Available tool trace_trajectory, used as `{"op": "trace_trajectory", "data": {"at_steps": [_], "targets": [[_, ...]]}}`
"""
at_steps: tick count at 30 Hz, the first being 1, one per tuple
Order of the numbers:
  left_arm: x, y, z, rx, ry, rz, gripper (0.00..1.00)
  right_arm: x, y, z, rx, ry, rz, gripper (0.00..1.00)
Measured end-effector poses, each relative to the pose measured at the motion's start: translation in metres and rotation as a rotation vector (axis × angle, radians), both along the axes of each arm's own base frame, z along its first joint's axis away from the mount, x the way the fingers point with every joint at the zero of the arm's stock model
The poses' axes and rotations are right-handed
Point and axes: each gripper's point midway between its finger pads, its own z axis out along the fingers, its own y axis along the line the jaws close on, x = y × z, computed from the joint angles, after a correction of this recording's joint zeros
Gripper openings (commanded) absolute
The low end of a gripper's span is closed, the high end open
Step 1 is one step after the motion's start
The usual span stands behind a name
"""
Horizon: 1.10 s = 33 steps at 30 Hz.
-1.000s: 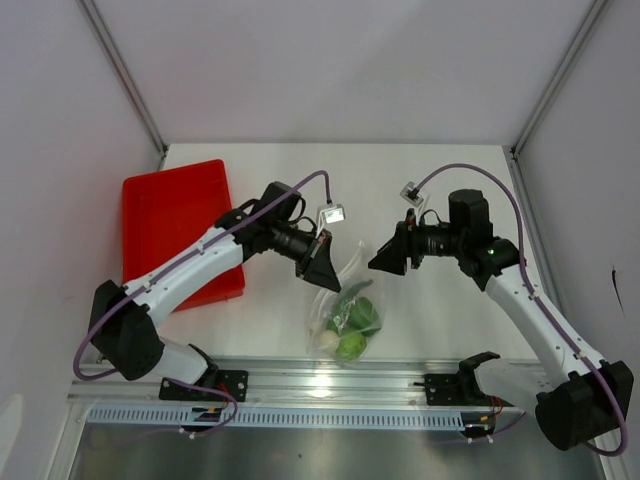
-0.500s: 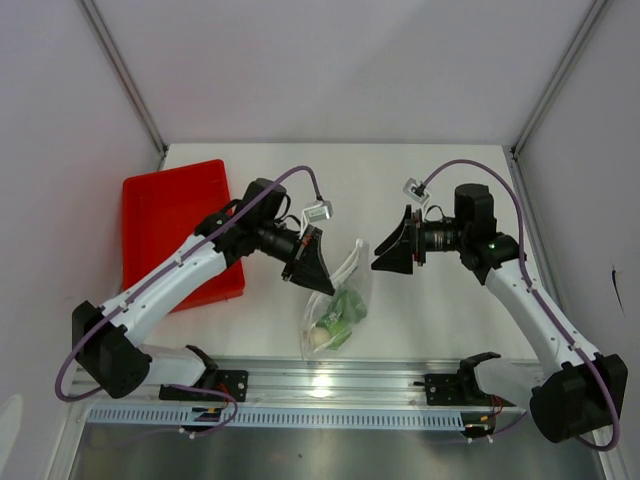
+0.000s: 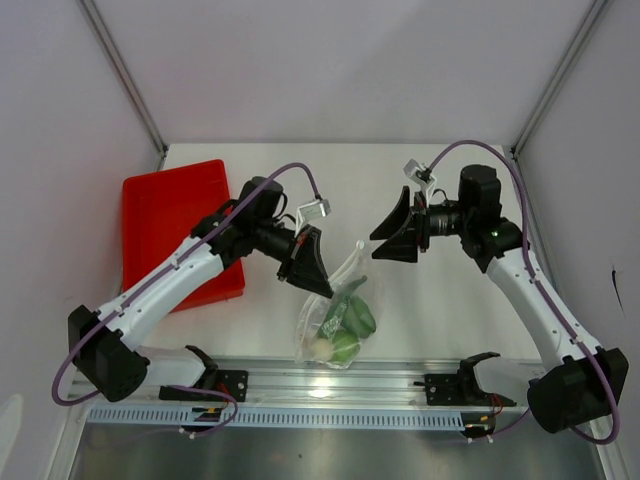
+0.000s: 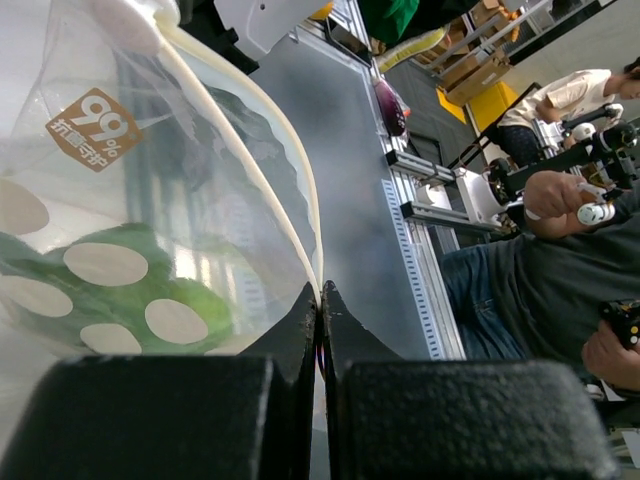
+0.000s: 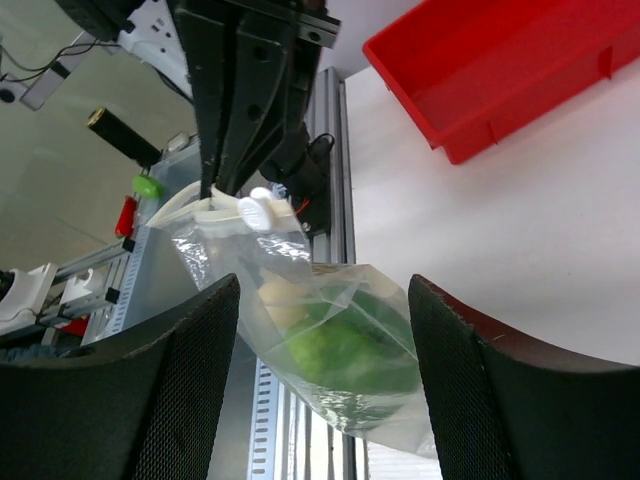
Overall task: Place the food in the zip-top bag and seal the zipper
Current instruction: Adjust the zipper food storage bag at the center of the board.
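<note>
The zip-top bag [image 3: 338, 322] hangs from my left gripper [image 3: 325, 291], which is shut on its top edge. In the left wrist view the pale zipper [image 4: 285, 190] runs down into the closed fingertips of that gripper [image 4: 320, 292]. The food [image 3: 345, 320] is inside the bag: a lime-green ball [image 5: 335, 350], a small white ball [image 5: 275, 290] and dark green pieces [image 5: 400, 315]. My right gripper [image 3: 392, 232] is open to the right of the bag and apart from it. In its own view the bag [image 5: 330, 330] hangs between and beyond its fingers [image 5: 470, 400].
A red tray [image 3: 165, 215] lies at the left of the white table, also seen in the right wrist view [image 5: 500, 70]. The metal rail [image 3: 330, 380] runs along the near edge, just below the bag.
The left gripper has shifted slightly left with the bag swinging under it. The right gripper has drawn up and back from the bag and opened a little wider.
</note>
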Motion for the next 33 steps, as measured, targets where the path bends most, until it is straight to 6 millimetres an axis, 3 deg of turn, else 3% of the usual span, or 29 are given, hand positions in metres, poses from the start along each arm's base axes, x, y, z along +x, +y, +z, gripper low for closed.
{"op": "trace_trajectory", "data": {"at_steps": [4, 13, 25, 33], "targets": [[-0.003, 0.001, 0.007, -0.021, -0.003, -0.009, 0.00, -0.005, 0.001, 0.011, 0.022, -0.032, 0.040, 0.71], [-0.008, 0.002, 0.020, -0.063, -0.002, -0.030, 0.01, -0.020, 0.017, 0.002, 0.023, 0.002, 0.151, 0.70], [-0.009, 0.002, 0.019, -0.062, 0.020, -0.033, 0.01, -0.018, 0.025, 0.019, 0.038, -0.049, 0.180, 0.71], [-0.008, 0.001, 0.023, -0.075, 0.025, -0.036, 0.00, -0.036, 0.032, 0.018, 0.044, -0.053, 0.262, 0.69]]}}
